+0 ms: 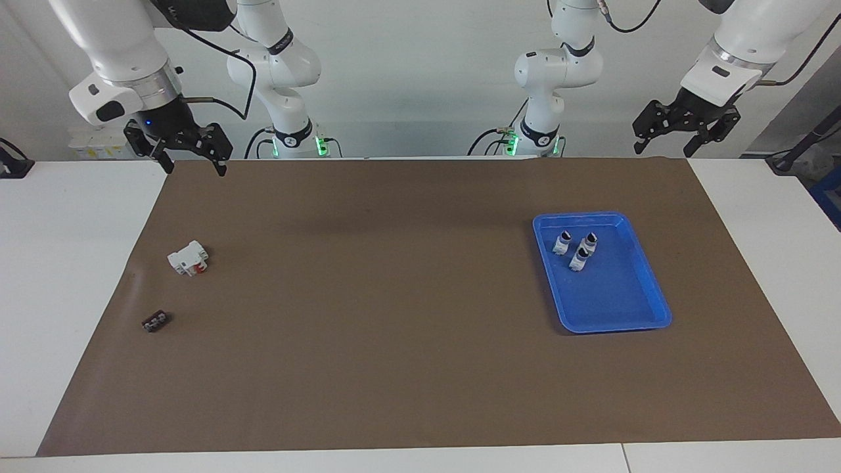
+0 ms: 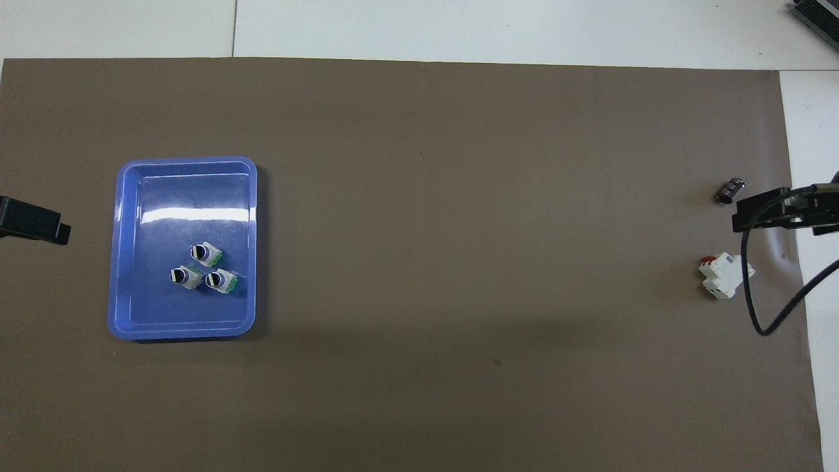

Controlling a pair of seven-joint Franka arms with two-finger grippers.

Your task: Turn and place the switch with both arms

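I see a blue tray (image 1: 650,299) on the brown mat (image 1: 394,328) toward the left arm's end of the table. Three switches stand in it, bunched in the part of the tray nearer the robots, knobs up. The first switch (image 1: 562,242) and the second switch (image 1: 589,241) sit side by side; the third switch (image 1: 579,257) stands just farther from the robots, close against the other two. In the overhead view the same cluster shows black-and-white knob tops with green at the bases: first switch (image 2: 223,281), second switch (image 2: 185,276), third switch (image 2: 204,254). The rest of the tray floor is bare blue, and I can't tell whether the switches touch one another.

My left gripper (image 1: 665,144) hangs in the air at the left arm's end of the mat, beside the tray, fingers spread and holding nothing. In the overhead view only its dark tip (image 2: 33,223) shows beside the tray. My right gripper (image 1: 194,168) hangs over the mat's edge at the right arm's end, fingers also spread apart and empty.

Toward the right arm's end, a white block with a red part (image 1: 188,257) lies on the mat, and a small flat black piece (image 1: 156,322) lies farther from the robots than it, well apart from the tray.
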